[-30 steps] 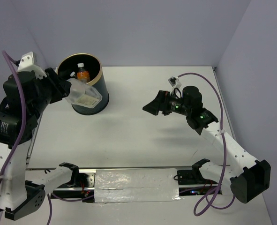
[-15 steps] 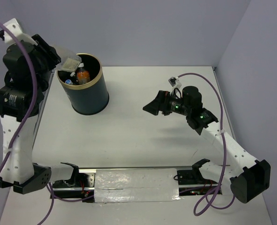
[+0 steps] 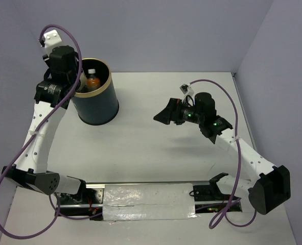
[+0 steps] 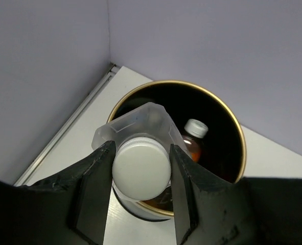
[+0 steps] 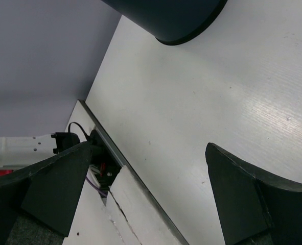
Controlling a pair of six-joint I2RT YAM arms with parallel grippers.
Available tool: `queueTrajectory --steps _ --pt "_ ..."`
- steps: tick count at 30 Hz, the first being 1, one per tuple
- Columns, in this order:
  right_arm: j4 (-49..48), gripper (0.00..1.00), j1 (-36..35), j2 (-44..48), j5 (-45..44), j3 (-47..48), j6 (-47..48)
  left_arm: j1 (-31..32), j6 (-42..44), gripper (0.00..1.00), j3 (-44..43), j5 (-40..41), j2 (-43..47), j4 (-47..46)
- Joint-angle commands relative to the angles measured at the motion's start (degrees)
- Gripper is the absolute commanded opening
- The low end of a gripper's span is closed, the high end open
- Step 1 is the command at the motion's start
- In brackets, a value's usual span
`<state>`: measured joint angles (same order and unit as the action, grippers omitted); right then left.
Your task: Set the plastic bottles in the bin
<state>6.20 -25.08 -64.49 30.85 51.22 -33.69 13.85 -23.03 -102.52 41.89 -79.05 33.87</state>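
Work on the bottles looked nearly done. The flat white table (image 3: 156, 148) had no bottle lying on it in the top view.

The tall dark blue-black round bin with the gold rim (image 3: 97, 104) stood at the far left of the table. The right gripper (image 5: 149, 153) hung over the middle of the table, well apart from the bin. Its two dark fingers were spread wide and there was nothing between them.

The left gripper (image 4: 140, 173) was up above the bin. It was squeezed onto the squat clear plastic bottle with the white cap (image 4: 140, 120), one finger on each side of the cap. The bottle pointed down at the bin's mouth, close to the rim on one side. It had not been let go yet.

Inside the bin stood the small orange-tinted bottle with a white cap (image 4: 190, 142). The rest of the inside was too dark to tell how many other bottles were there.

So I think one job was left: open the left fingers so this bottle falls in. It should clear the rim first, or it could bump it and tip out.
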Motion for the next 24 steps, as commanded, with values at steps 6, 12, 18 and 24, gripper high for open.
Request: queueTrajectory --steps 6,12,18,24 --pt "-1.54 1.0 0.21 0.24 0.26 0.28 0.65 -0.31 -1.76 0.0 -1.44 -1.2 -6.71 -2.06" --pt "-1.89 1.0 0.3 1.73 0.26 -0.6 -0.23 -0.31 -0.88 0.0 -8.22 -2.68 -11.83 3.66" --pt "-1.36 1.0 0.21 2.44 -0.44 -0.86 -0.41 -0.31 0.7 0.55 -4.37 -3.92 -12.98 1.21" --pt "-0.75 1.0 0.21 2.97 -0.97 -0.95 -0.5 -0.14 1.58 0.99 -5.58 -8.48 -14.38 2.34"
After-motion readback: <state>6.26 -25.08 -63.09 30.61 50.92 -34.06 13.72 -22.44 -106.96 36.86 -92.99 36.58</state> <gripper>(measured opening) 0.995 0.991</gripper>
